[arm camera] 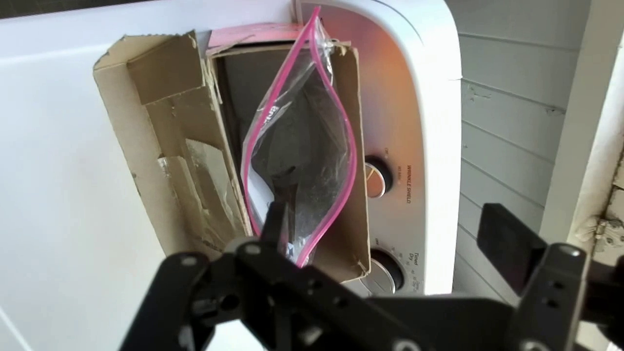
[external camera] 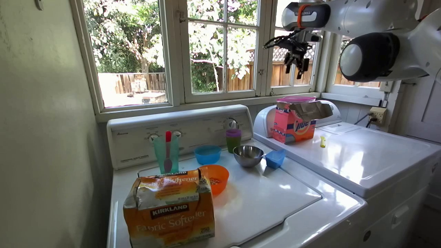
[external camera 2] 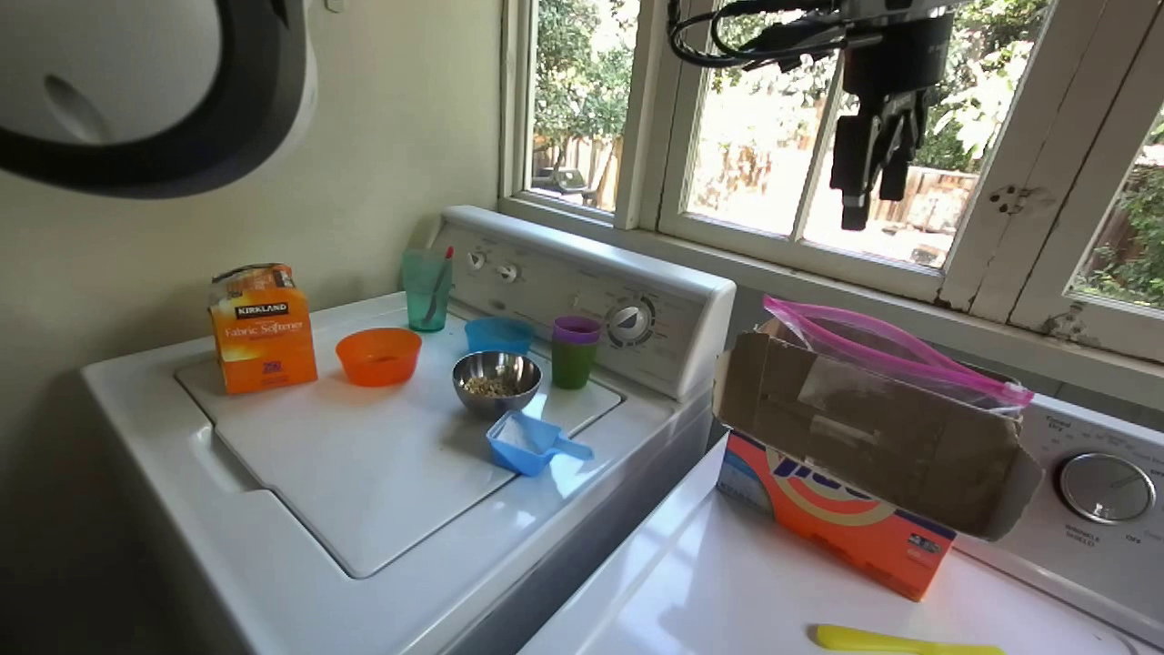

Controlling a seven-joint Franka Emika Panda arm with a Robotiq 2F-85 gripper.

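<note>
My gripper point(arm camera: 387, 224) stands open with nothing between its fingers, seen in the wrist view and high above the machines in both exterior views. Nearest to it, well below, is the orange detergent box point(external camera: 294, 127) on the right-hand machine. Its torn cardboard flap point(external camera 2: 864, 437) folds outward. Inside the box sits a clear zip bag point(arm camera: 302, 141), pink along its gaping mouth; something dark and something white show within, too unclear to name. A yellow item point(external camera 2: 887, 639) lies on the machine top beside the box.
On the washer stand a blue scoop with white powder point(external camera 2: 518, 437), steel bowl point(external camera: 248, 156), stacked cups point(external camera: 233, 142), blue bowl point(external camera: 207, 155), orange bowl point(external camera 2: 378, 357), teal cup with red spoon point(external camera 2: 426, 291) and fabric softener box point(external camera: 172, 217). Windows and control panels point(arm camera: 395, 122) rise behind.
</note>
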